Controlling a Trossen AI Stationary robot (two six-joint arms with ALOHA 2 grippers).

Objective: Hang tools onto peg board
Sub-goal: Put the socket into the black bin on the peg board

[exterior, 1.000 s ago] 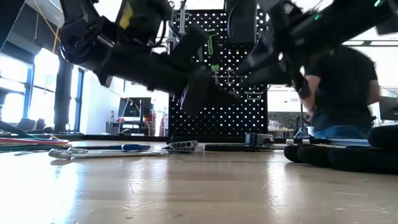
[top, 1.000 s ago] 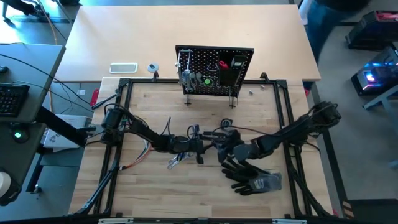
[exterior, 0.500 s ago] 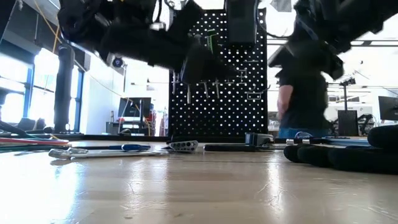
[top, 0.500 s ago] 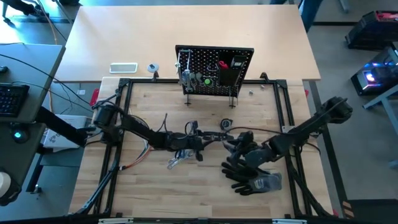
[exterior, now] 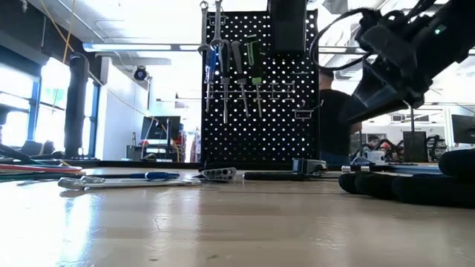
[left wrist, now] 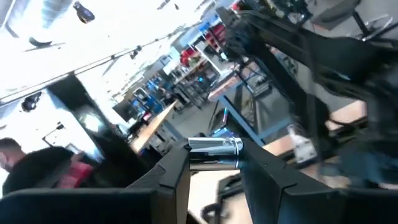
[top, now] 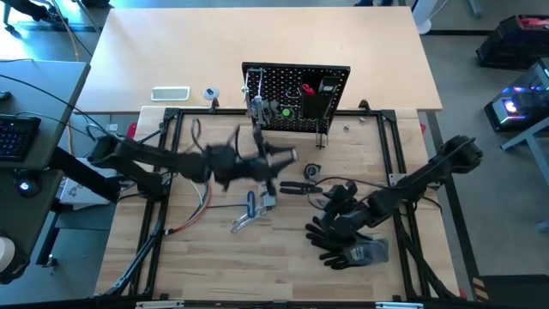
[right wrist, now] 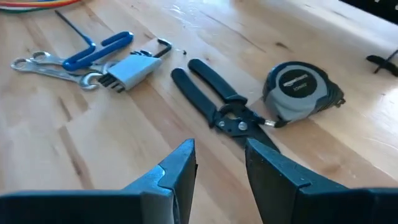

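Observation:
The black peg board stands upright at the table's far side with a wrench and several drivers hung on its front. My left gripper hovers high over the table middle, a little in front of the board. It is shut on a short silver-and-black bar. My right gripper is open and empty, low over the table just short of the black pliers. A blue-handled key, silver wrenches and a grey key set lie flat on the wood. My left gripper pinches the bar between its two fingers, and the bar's silver end pokes out past the fingertips. The fingers come in about level from the table's left. The bar is lifted clear of the table.
A grey tape measure lies beside the pliers. Black gloves lie near the right arm, toward the near edge. Coloured wires trail on the left. A black frame borders the work area. A person walks beyond the table.
My left gripper has risen from low over the table middle, carrying the bar up and toward the peg board, and has rolled. My right gripper has drawn back from the middle toward the table's right edge and tipped downward.

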